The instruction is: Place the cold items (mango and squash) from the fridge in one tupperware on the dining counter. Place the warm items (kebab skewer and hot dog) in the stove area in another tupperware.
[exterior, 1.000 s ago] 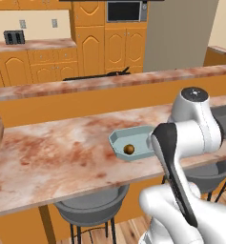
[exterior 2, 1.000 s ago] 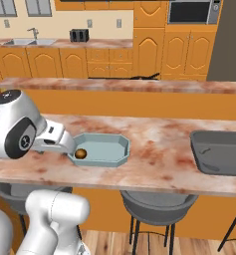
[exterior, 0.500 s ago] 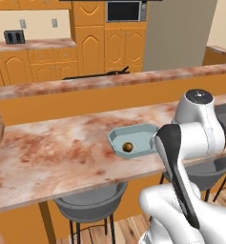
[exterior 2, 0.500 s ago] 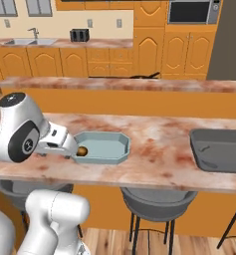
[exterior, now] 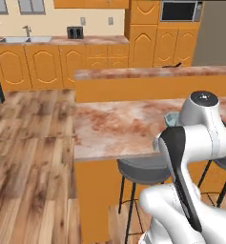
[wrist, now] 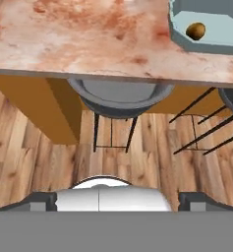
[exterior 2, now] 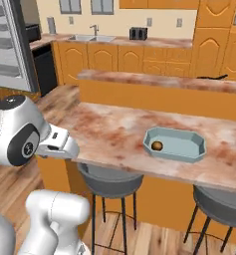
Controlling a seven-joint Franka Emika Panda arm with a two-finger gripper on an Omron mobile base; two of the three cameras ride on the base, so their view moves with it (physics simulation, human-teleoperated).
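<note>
The view is swung away since a moment ago, the mango (exterior 2: 158, 145) is left at nine o'clock in the blue tray (exterior 2: 181, 155), and nothing is held by the wide-open claw.

So the pale blue tupperware (exterior 2: 175, 144) is sitting flat on the dining counter (exterior 2: 109, 134), toward the near edge of that reddish-brown marbled top, with a small round brownish item (exterior 2: 158, 145) lying inside at its left end. From the hand view the tray (wrist: 214, 34) is showing cut corners and a raised rim.
</note>
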